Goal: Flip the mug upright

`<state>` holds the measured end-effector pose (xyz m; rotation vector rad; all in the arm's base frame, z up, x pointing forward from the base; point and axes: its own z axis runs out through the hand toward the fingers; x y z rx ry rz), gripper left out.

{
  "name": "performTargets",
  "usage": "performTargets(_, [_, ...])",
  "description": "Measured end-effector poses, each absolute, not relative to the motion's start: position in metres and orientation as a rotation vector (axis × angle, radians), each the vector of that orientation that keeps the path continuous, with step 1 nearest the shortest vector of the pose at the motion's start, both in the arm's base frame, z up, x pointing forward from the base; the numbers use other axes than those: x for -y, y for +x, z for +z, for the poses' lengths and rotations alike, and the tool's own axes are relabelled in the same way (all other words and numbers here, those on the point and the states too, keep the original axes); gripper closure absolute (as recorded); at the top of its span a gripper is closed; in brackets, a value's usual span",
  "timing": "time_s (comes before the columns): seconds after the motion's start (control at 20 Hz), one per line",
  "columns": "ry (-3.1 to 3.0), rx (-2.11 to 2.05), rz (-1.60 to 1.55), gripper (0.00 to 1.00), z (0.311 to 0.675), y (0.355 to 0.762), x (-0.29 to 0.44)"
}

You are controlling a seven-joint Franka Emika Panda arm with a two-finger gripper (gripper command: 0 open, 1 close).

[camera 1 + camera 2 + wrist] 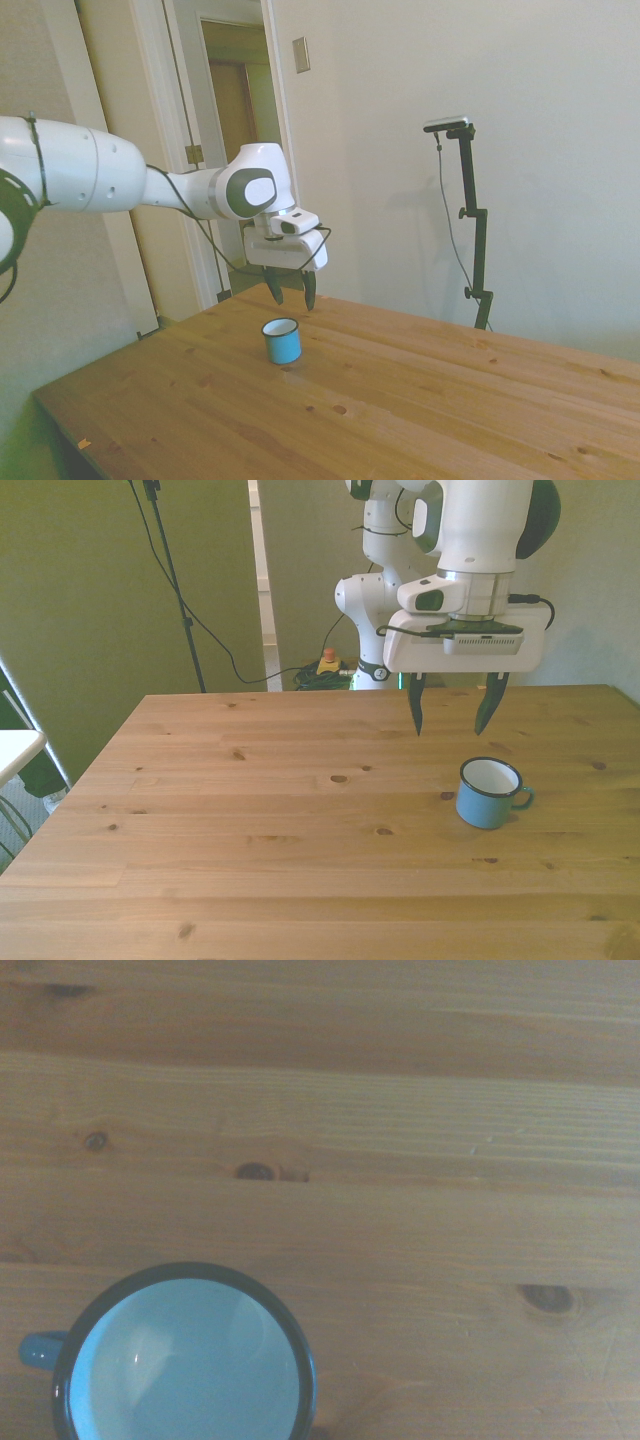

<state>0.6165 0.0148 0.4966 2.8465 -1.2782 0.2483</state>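
The light-blue mug (487, 793) stands upright on the wooden table (250, 830), its white inside and dark rim facing up and its handle toward the front view's right. From the side the mug (282, 341) sits near the table's middle-left. My gripper (452, 710) hovers open above the table, a little behind the mug and clear of it, with nothing between its fingers. From the side the gripper (290, 289) hangs just above and beyond the mug. The wrist view looks straight down into the mug (185, 1360), handle showing at its side.
The table's edge runs close on the front view's right, not far from the mug. A doorway and cables lie behind the table's far edge.
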Motion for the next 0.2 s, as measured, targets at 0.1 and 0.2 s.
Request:
performTargets(0.1, [2.792,1.338,0.302,0.00,0.494,0.602,-0.020])
performTargets(0.2, [2.717,1.413,0.376,0.00,0.492,0.591,-0.023])
